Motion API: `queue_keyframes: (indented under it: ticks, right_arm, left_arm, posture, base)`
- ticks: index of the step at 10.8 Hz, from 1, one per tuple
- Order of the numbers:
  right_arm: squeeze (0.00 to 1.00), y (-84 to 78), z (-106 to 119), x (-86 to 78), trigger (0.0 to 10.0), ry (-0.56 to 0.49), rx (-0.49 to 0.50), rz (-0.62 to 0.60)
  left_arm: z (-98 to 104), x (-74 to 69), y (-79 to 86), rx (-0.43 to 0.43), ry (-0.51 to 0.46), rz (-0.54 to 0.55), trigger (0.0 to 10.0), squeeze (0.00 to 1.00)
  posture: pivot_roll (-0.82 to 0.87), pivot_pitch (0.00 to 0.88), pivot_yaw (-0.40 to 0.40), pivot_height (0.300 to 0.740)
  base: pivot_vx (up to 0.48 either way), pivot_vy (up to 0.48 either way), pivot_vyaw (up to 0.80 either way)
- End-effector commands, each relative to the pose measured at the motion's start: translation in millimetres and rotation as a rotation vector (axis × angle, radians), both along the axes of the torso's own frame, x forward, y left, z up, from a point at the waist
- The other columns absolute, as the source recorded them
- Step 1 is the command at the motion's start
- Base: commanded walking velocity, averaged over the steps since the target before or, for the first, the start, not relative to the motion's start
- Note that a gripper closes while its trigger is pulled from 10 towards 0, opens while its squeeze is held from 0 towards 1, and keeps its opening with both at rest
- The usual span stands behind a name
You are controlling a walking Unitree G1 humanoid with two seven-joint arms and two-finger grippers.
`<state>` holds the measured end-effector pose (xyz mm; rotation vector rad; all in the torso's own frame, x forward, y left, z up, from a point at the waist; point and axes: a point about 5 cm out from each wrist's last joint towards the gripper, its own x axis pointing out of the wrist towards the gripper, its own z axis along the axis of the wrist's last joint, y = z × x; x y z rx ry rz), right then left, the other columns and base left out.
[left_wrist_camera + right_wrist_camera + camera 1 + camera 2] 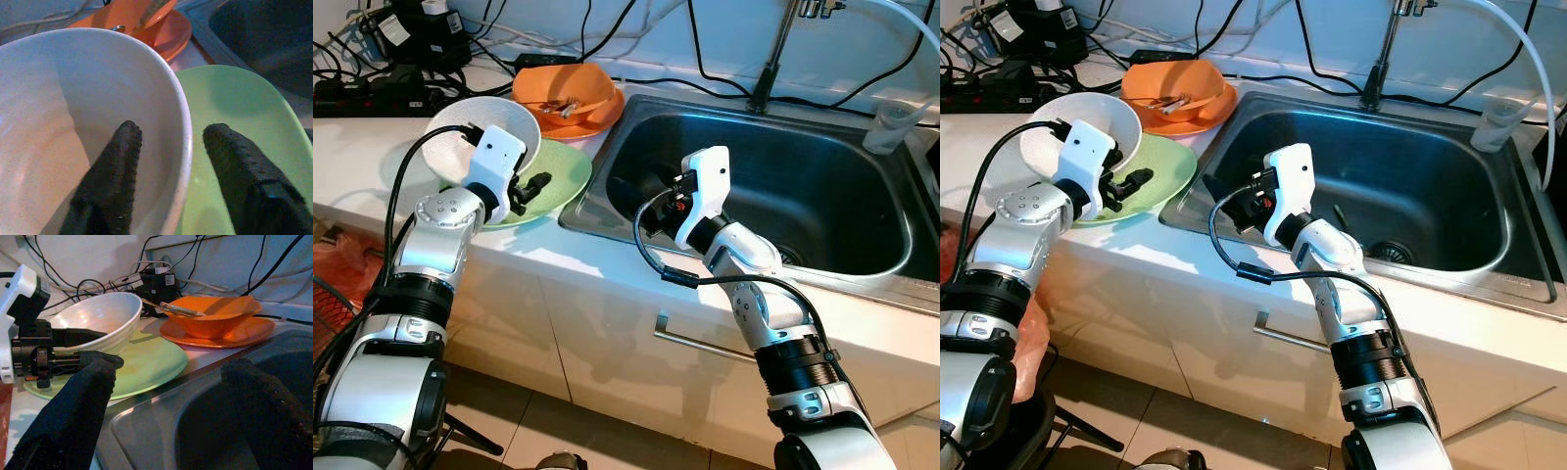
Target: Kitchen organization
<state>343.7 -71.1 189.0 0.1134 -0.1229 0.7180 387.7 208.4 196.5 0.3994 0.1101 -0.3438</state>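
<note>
Both arms are silver metal with rounded joint housings; each forearm carries a black ribbed collar near the elbow; the wrists end in white boxy housings; a black cable loops from each wrist housing back along the arm. The left tool [540, 183] has two long black fingers; one finger [110, 181] shows a rough, pebbled surface with a rounded tip. The right tool [171, 396] has the same dark, grainy fingers; red and black parts sit beside its white housing.

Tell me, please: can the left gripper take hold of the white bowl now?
Probably yes. The left gripper is open, its fingers straddling the white bowl rim above the green plate.
</note>
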Motion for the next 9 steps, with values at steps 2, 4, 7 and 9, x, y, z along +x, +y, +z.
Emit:
queue_keyframes:
  ticks: [2,4,7,9]
  right_arm:
    - [0.0,-0.7,2.9,0.3,10.0,-0.004,-0.007,0.0]
    - [0.0,-0.9,1.8,0.8,10.0,0.0,-0.007,-0.005]
    - [0.0,-1.6,0.2,2.2,10.0,0.008,-0.007,-0.013]
    - [0.0,-1.9,-0.9,3.0,10.0,0.011,-0.008,-0.019]
  left_arm:
    - [3.2,1.4,-0.3,0.005,-0.024,-0.005,0.0,0.0]
    - [4.4,1.2,0.5,0.054,-0.056,-0.001,0.0,0.0]
    - [14.1,2.2,3.8,0.044,-0.161,0.044,0.0,0.0]
    - [23.4,2.4,5.6,0.038,-0.249,0.075,0.0,0.0]
  posture:
    - [0.03,0.034,0.014,0.74]
    - [0.03,0.033,0.014,0.74]
    - [0.03,0.033,0.014,0.74]
    - [0.04,0.031,0.015,0.74]
  base:
    - [0.0,0.0,0.0]
    - [0.0,0.0,0.0]
    - [0.0,0.0,0.0]
    - [0.0,0.0,0.0]
